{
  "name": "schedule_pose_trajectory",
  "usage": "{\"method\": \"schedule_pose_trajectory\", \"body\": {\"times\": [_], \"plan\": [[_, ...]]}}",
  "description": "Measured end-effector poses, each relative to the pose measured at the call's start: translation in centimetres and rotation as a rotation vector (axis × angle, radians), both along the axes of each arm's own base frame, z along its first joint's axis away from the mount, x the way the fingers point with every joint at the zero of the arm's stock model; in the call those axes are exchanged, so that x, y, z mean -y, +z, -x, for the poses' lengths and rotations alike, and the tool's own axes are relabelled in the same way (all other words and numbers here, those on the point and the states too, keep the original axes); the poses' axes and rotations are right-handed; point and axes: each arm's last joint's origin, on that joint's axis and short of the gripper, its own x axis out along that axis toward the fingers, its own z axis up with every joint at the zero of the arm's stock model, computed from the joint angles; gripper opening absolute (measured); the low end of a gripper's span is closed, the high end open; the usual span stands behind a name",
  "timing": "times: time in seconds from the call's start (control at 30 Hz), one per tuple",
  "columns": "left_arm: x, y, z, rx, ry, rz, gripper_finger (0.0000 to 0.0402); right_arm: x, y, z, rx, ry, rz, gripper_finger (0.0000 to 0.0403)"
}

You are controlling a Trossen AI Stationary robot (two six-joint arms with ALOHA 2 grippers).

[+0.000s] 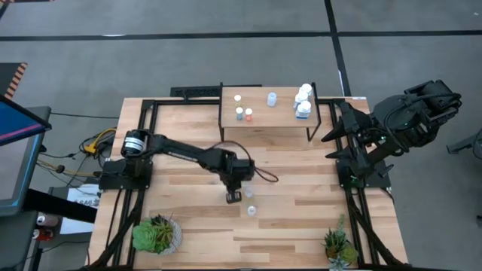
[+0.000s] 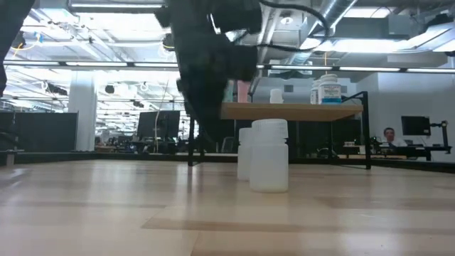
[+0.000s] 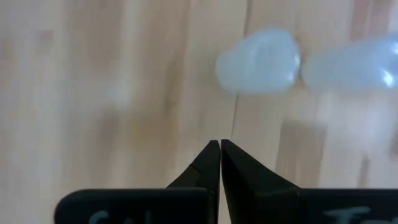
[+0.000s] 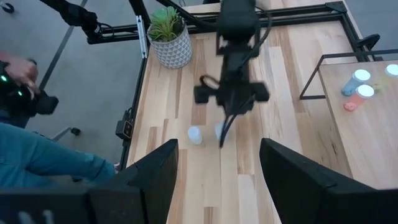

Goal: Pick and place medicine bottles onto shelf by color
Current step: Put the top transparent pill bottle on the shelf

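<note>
Two bottles (image 1: 251,210) on the table, mid-near, awaiting pickup. Shelf (image 1: 265,114) at far centre holds bottles of several colours. Left gripper (image 1: 233,197), fingers together and empty, hovers beside the pair. Right gripper (image 4: 217,180), fingers apart, waits at right.

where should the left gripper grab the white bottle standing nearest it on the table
Probably around the cylindrical body of the white bottle, just under its wider cap, coming straight down from above. It stands upright on the table, with a second bottle close in front, so the fingers should straddle it sideways. The left gripper is shut now and must open first.
</note>
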Motion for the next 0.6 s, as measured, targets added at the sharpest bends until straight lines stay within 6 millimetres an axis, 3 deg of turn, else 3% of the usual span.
{"method": "schedule_pose_trajectory", "body": {"times": [0.2,0.33,0.47,0.6], "plan": [[-0.8,6.4,3.2,-0.017,-0.121,-0.055,0.0000,0.0,0.0,-0.1,-0.001,-0.001,0.001,0.0249],[-0.4,9.2,6.7,0.055,-0.169,-0.104,0.0000,-0.3,-0.2,-0.7,-0.015,-0.004,0.008,0.0249],[-0.1,9.1,10.6,0.183,-0.146,-0.139,0.0000,-0.8,-0.7,-2.2,-0.053,-0.026,-0.004,0.0249],[-0.1,7.3,15.3,0.310,-0.098,-0.117,0.0000,-1.5,-1.4,-3.9,-0.098,-0.046,-0.010,0.0249]]}}
